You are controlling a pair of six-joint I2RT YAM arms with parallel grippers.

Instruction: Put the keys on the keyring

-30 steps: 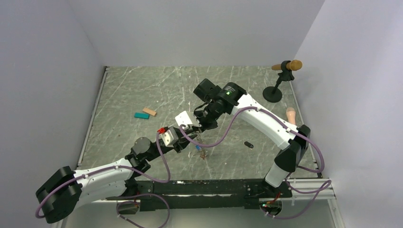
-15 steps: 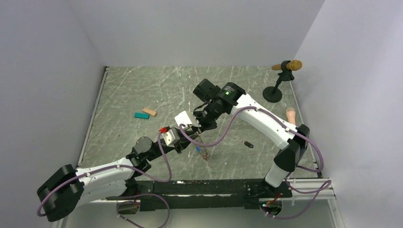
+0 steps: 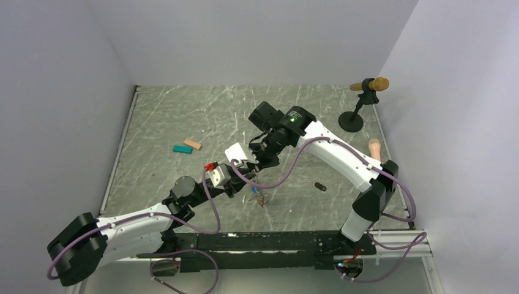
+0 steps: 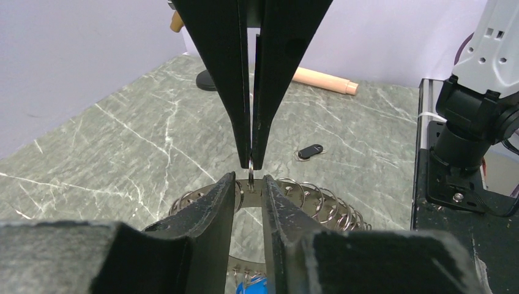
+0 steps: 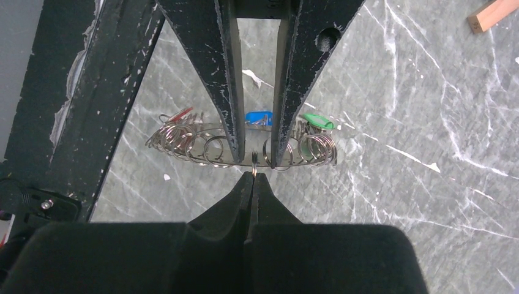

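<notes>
The keyring (image 5: 242, 146), a flat metal loop hung with many small split rings, hangs well above the table (image 3: 261, 197). My right gripper (image 5: 253, 174) is shut on one small ring at its top edge. My left gripper (image 4: 250, 179) faces it with its fingers (image 4: 211, 205) a narrow gap apart, one on each side of that pinched ring, tips against the band. On the keyring hang a blue key (image 5: 258, 117), a green key (image 5: 317, 120) and a red key (image 5: 182, 114). A black key (image 4: 309, 150) lies loose on the table (image 3: 319, 185).
A teal block (image 3: 182, 149) and a tan block (image 3: 193, 144) lie at the left middle. A black round-based stand (image 3: 352, 119) is at the back right, a wooden dowel (image 3: 374, 147) near it. Grey walls close in three sides.
My left gripper has edged slightly toward the held ring and its fingers have narrowed a little. The right gripper and the keyring have barely moved.
</notes>
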